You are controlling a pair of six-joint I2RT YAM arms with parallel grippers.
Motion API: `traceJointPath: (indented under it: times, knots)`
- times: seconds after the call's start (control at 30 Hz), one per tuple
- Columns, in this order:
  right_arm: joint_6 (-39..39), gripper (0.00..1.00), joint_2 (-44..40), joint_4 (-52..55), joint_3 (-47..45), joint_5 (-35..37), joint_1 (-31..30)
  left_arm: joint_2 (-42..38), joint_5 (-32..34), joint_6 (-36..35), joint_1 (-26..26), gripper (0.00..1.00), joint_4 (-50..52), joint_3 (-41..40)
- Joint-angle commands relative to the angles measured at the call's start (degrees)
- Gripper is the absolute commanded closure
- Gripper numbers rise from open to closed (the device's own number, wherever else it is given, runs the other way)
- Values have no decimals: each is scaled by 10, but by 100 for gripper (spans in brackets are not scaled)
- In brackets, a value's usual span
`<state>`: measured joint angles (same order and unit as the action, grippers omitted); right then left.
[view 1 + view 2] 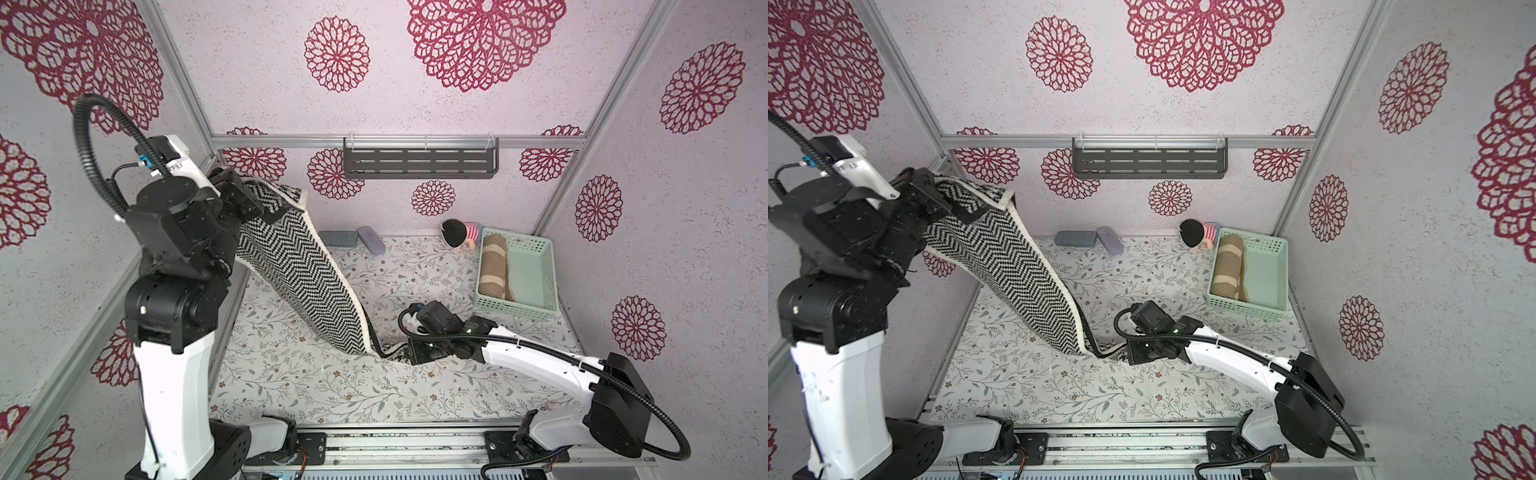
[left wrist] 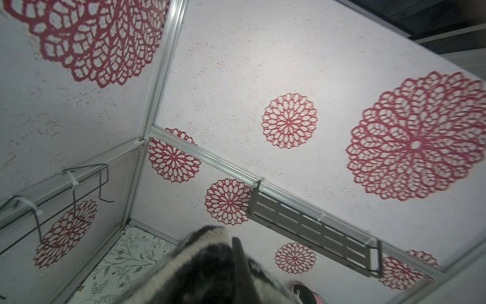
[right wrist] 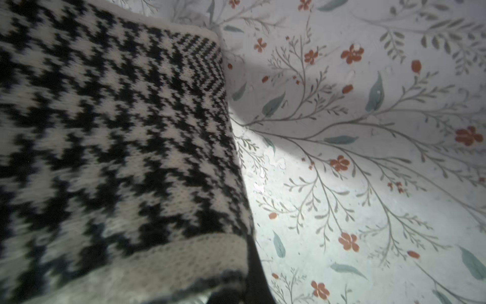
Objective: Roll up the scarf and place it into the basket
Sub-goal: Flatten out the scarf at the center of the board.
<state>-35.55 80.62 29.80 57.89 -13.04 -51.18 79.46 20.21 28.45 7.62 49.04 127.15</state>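
A black-and-white herringbone scarf (image 1: 303, 282) (image 1: 1009, 274) hangs stretched in a slope between my two grippers. My left gripper (image 1: 249, 199) (image 1: 936, 195) is raised high at the back left, shut on the scarf's upper end (image 2: 200, 263); one dark finger (image 2: 239, 259) shows against the knit. My right gripper (image 1: 405, 353) (image 1: 1126, 353) sits low over the floral tabletop, shut on the lower end (image 3: 118, 131), beside a dark finger (image 3: 256, 271). The mint-green basket (image 1: 515, 309) (image 1: 1246, 305) stands at the back right, apart from both grippers, and holds a rolled tan striped cloth (image 1: 492, 266).
A grey case (image 1: 338, 238), a lavender case (image 1: 371, 239) and a plush doll (image 1: 459, 234) lie along the back wall. A dark grey slotted shelf (image 1: 419, 162) hangs on that wall. A black wire rack (image 2: 86, 181) is on the left wall.
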Motion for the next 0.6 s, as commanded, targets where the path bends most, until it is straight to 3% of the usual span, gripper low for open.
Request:
traceJointPath:
  times: [0.0, 0.17, 0.33, 0.43, 0.57]
  knots:
    - [20, 100, 13, 77, 21, -70, 37, 76, -60, 23, -68, 100, 7, -11]
    - [58, 100, 59, 75, 75, -152, 119, 183, -160, 36, -130, 100, -57, -6]
    - [65, 100, 144, 45, 151, -259, 204, 289, -210, 60, -171, 100, -113, 21]
    - [95, 100, 187, 96, 225, -243, 226, 320, -252, 67, -191, 100, -141, 23]
    - [135, 100, 202, 165, 297, -184, 233, 299, -267, 61, -196, 100, -171, -10]
